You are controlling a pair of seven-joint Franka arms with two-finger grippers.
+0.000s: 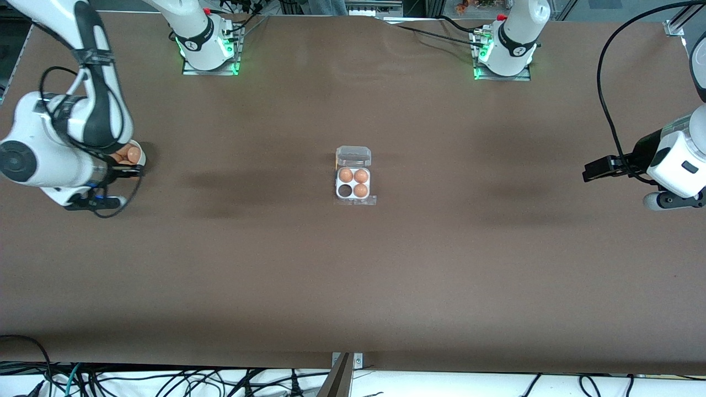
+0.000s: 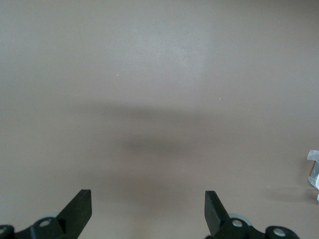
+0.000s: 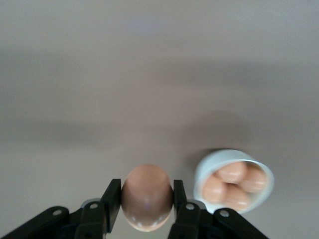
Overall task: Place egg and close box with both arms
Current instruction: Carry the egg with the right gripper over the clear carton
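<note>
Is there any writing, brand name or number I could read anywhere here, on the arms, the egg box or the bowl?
No readable text in any view.
Small round dark marks on the collars near both arm bases: too small to read.
The box, the egg in the right gripper, and the white bowl: no label visible.
The left gripper, open over bare table: no marking visible.

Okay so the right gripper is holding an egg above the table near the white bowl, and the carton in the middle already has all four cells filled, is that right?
Not quite. In the front view the egg carton holds three eggs; the cell nearer the camera, toward the right arm's end, is empty. The rest stands: the right gripper is shut on an egg near the white bowl.
</note>
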